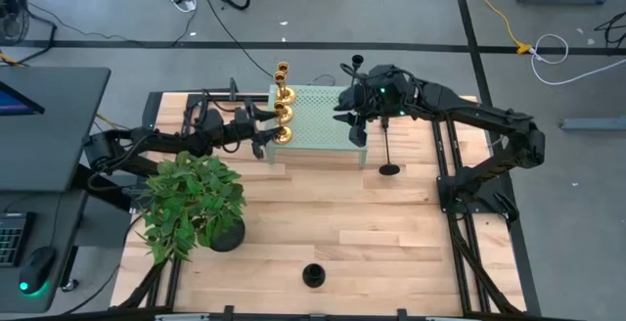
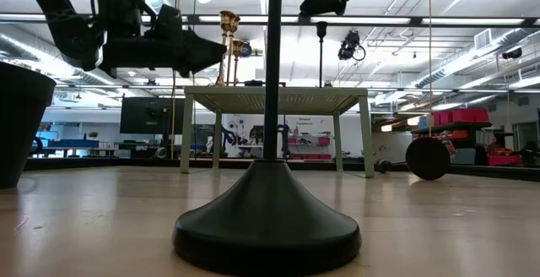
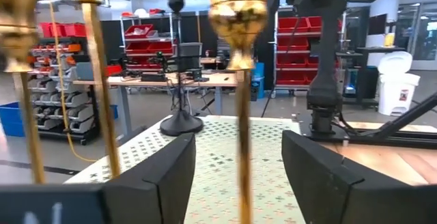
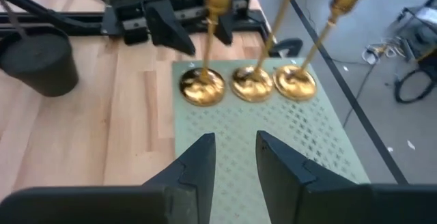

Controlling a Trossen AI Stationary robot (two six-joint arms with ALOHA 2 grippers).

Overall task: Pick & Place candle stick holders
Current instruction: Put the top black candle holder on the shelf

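Lining up on the nearest gold candle stick holder (image 3: 240,80), the left gripper (image 3: 239,176) stands spread around its stem, untouched, on the green stand (image 1: 323,125). Slick, top-heavy metal: pinch the stem low. Right gripper (image 4: 235,159), also spread, hovers above the stand.

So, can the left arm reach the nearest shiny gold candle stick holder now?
Probably yes: the left pincer is open, and the gold holder stands just ahead, with nothing between.

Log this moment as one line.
left gripper open around gold holder stem | right gripper open above stand | black holder on table
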